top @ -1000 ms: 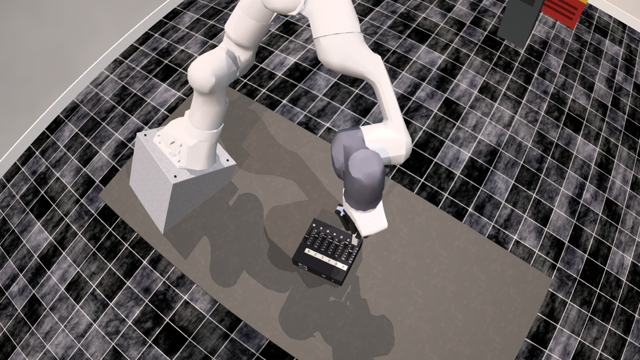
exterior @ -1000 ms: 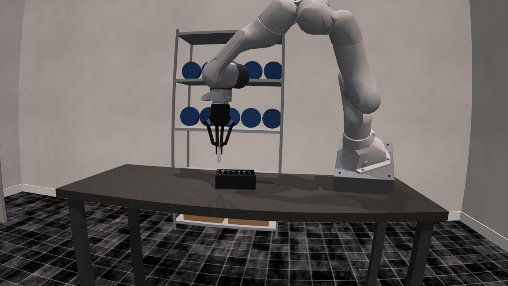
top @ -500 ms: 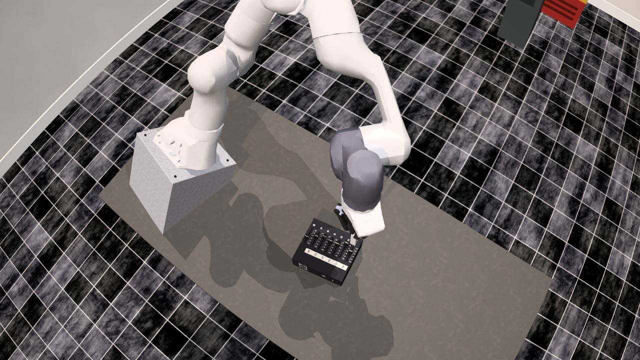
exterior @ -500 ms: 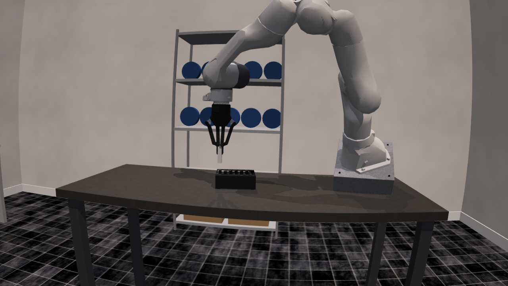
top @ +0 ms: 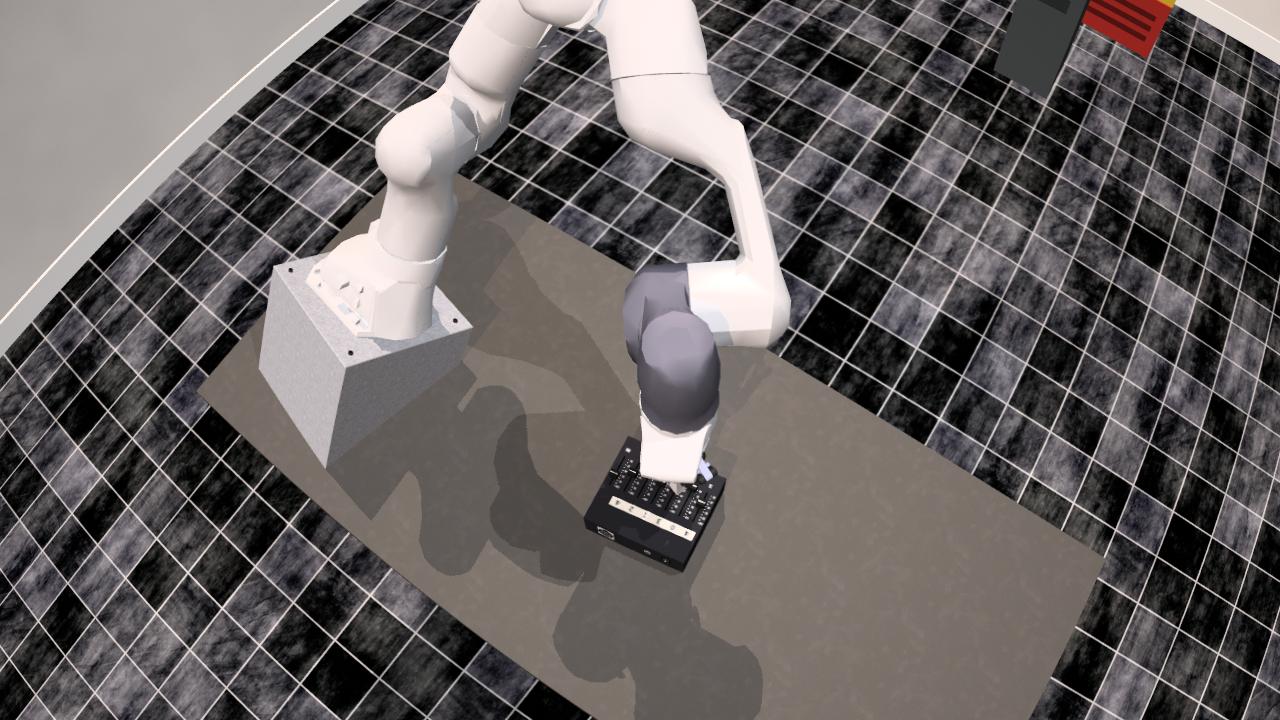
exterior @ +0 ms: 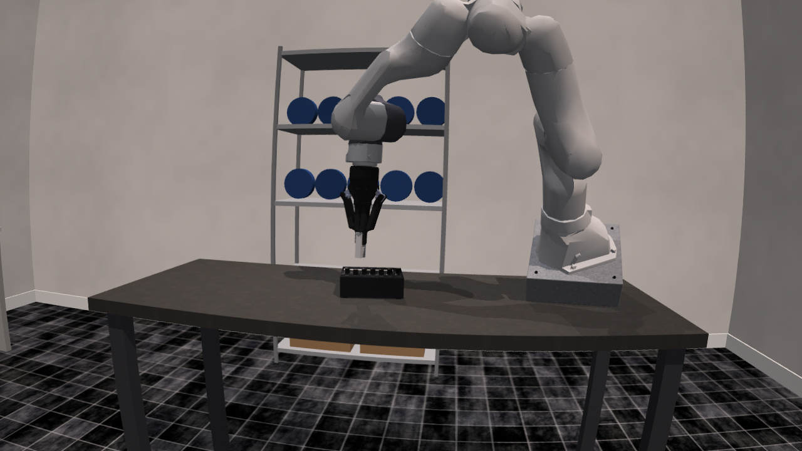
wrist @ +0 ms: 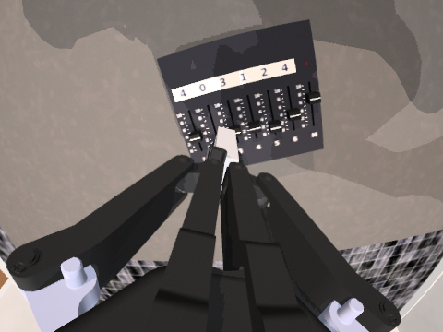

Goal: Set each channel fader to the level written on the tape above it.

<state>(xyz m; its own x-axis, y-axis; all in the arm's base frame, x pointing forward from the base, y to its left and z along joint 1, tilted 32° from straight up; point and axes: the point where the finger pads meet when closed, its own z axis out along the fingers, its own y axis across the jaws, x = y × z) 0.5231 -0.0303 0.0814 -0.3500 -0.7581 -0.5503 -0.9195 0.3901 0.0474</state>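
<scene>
The black lighting desk [top: 655, 508] stands on its feet on the table; it also shows in the exterior view [exterior: 371, 282] and the wrist view [wrist: 242, 92]. A pale tape [wrist: 234, 79] above the channel faders reads 4, 0, 3, 1, 2, 4. The master fader [wrist: 314, 99] is at the far right, with its cap high on its track. The channel caps sit at mixed heights. My gripper [wrist: 222, 141] [exterior: 359, 247] is shut and empty. It hangs a little above the desk, over the second and third channel faders from the left, and its pale tip hides the caps there.
The arm's grey base block [top: 353, 358] stands on the table, away from the desk. A shelf rack [exterior: 358, 156] with blue cylinders stands behind the table. The table's edges are far from the desk.
</scene>
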